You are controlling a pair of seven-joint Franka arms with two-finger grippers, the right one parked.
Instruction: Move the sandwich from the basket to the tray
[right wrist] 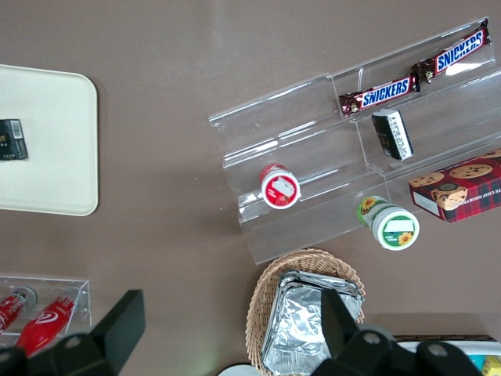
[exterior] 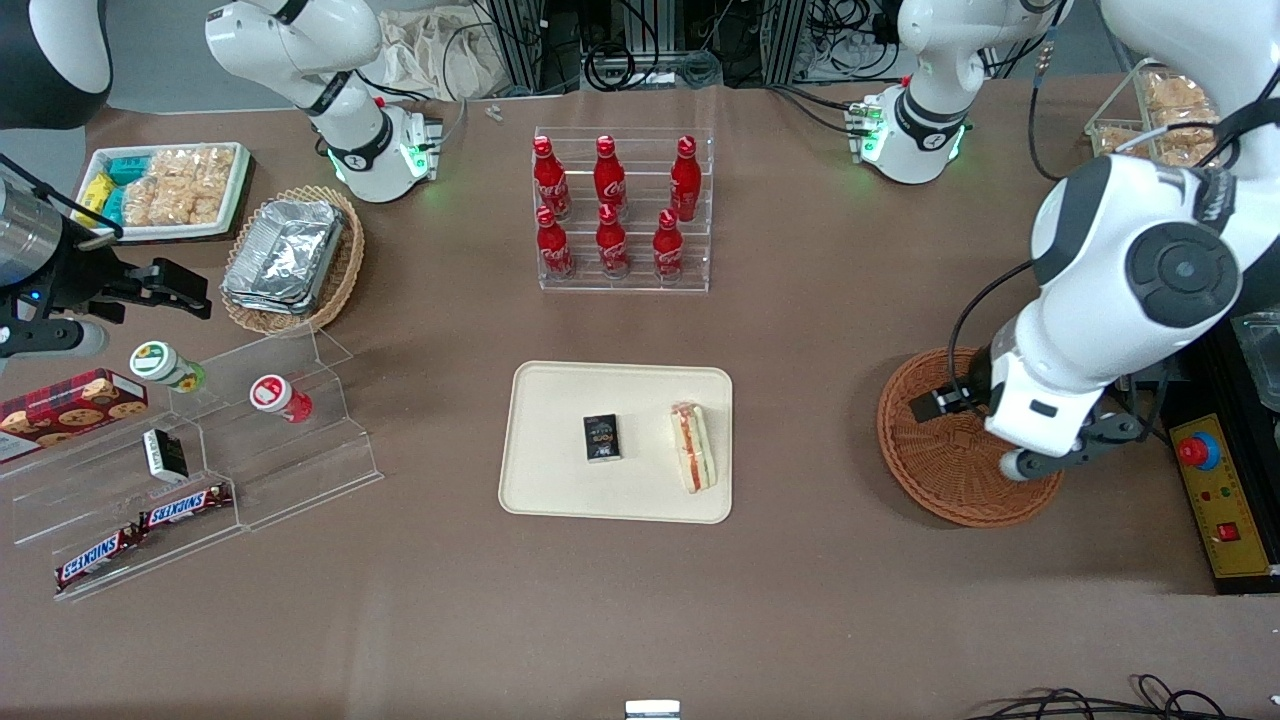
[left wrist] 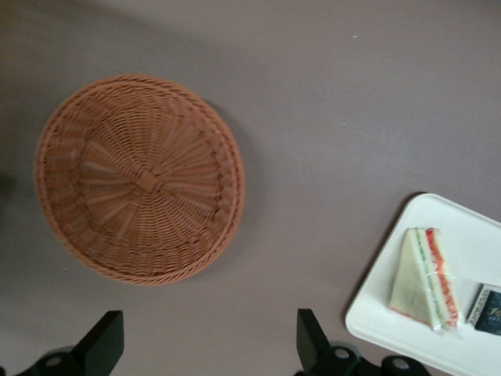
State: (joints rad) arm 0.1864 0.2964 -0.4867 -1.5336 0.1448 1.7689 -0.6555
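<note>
Sandwich (exterior: 693, 447) is on the cream tray (exterior: 560, 480), lying flat just beside the small black box (exterior: 602, 438) but not touching it, close to the tray edge nearest the working arm. Round reddish wicker basket (left wrist: 139, 177) is bare inside, nothing left in it. Left gripper (left wrist: 210, 345) hangs above the table near the basket, well apart from the tray; fingers (left wrist: 104, 341) are spread wide with nothing between them, so it's released. From how things lie, the placement looks done and what's left is just parking the arm. Risks from here are small but real: the arm's elbow and wrist sit right over the basket in the front view, so a low sweep on the way out could clip the rim and shove the basket along the table, since wicker that light will slide easily. A sideways swing toward the tray could catch the sandwich's wrapper, and because it sits close to the rim, a nudge might push it over the low lip. Going straight up first would avoid both. Cola bottle rack (exterior: 622, 212) is well clear of any likely path.
</note>
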